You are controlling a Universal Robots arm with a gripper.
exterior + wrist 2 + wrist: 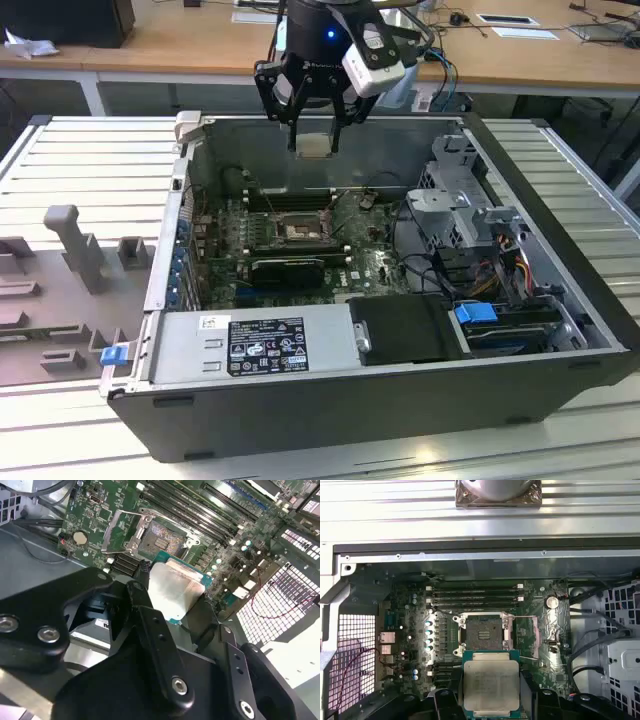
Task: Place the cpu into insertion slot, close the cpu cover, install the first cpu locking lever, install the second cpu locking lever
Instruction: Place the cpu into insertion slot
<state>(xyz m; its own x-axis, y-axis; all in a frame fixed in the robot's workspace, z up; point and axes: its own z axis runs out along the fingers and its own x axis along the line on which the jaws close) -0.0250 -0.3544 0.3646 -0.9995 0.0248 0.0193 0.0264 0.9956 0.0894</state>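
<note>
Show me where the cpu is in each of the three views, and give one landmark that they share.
Exterior view: the cpu is held in the hand, above the open case, near its far wall.
Second wrist view: the cpu is gripped in the hand, nearer the camera than the board.
First wrist view: the cpu is just in front of the slot.
Shared landmark: the empty slot.

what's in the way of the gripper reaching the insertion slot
Probably nothing: the gripper, holding the cpu, hangs above the open case, and the insertion slot lies uncovered, its dark centre showing.
</note>
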